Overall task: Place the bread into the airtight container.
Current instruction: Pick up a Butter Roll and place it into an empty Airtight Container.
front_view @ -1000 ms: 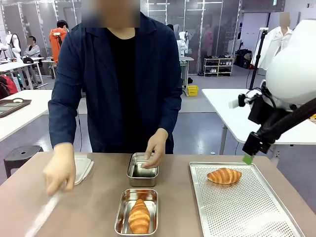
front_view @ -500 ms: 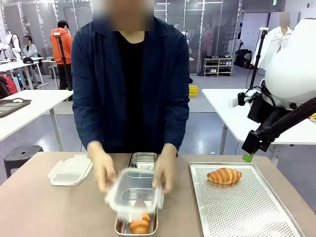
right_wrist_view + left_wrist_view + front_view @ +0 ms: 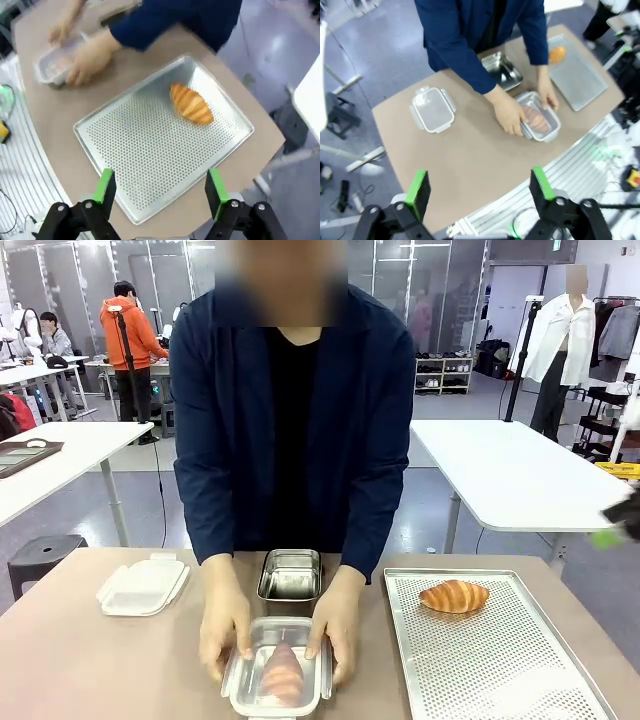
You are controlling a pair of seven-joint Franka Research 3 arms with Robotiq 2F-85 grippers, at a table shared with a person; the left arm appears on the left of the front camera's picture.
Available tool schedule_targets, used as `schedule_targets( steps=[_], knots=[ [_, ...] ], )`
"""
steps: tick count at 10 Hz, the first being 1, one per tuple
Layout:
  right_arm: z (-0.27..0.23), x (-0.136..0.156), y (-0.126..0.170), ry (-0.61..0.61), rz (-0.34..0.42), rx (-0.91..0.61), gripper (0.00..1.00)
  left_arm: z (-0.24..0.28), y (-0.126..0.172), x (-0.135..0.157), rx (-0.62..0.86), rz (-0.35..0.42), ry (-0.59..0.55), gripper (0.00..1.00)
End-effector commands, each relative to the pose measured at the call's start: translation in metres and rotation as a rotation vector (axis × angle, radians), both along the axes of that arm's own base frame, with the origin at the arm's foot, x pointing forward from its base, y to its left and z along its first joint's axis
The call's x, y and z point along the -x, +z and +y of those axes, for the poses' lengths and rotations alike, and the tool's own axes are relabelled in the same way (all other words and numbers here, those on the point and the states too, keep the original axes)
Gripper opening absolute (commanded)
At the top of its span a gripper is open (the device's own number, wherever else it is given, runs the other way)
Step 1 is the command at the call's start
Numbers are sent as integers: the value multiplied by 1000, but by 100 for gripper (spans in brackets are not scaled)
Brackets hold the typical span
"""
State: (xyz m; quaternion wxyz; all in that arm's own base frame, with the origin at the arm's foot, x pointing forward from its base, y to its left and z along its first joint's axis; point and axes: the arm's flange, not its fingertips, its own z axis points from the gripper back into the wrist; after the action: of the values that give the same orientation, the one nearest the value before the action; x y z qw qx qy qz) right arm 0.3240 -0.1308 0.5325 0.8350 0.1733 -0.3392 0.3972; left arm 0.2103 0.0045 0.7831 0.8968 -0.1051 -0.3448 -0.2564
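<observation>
Golden-brown crescent croissant [image 3: 454,596] lies alone on the perforated steel tray [image 3: 520,670], right of frame. Judged light, flaky and easily crushed; take it across the thick middle with a gentle close, not by the thin tips.

Right tool [image 3: 160,186] hangs above the tray, jaws apart, empty. Left tool [image 3: 479,184] is high over the brown counter [image 3: 465,150], jaws apart, empty.

Empty rectangular steel container [image 3: 290,575] sits at centre. Person's hands [image 3: 225,625] press a clear plastic lid [image 3: 280,675] at lower centre.

Ahead of right gripper [image 3: 161,189], perforated tray [image 3: 145,150] mostly bare — lone croissant [image 3: 191,104] at far side. Beyond, up-left, person's hands [image 3: 90,60] clamp lidded container [image 3: 50,65] — top approach there blocked.
</observation>
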Motion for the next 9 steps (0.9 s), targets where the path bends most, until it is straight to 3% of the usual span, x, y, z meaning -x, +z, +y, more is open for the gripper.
schedule_targets(
  steps=[1,3,4,5,9],
  knots=[
    [-125,58,-7,65,-83,-475,90,-2,0,0,5,-1,-27,100],
    [-184,116,-39,-82,-190,-605,90,-2,0,0,5,-1,-27,100],
    [-192,127,-57,-104,-164,-605,90,-2,0,0,5,-1,-27,100],
    [-172,123,-31,-84,-185,-477,90,-2,0,0,5,-1,-27,100],
    [-172,123,-31,-84,-185,-477,90,-2,0,0,5,-1,-27,100]
  ],
)
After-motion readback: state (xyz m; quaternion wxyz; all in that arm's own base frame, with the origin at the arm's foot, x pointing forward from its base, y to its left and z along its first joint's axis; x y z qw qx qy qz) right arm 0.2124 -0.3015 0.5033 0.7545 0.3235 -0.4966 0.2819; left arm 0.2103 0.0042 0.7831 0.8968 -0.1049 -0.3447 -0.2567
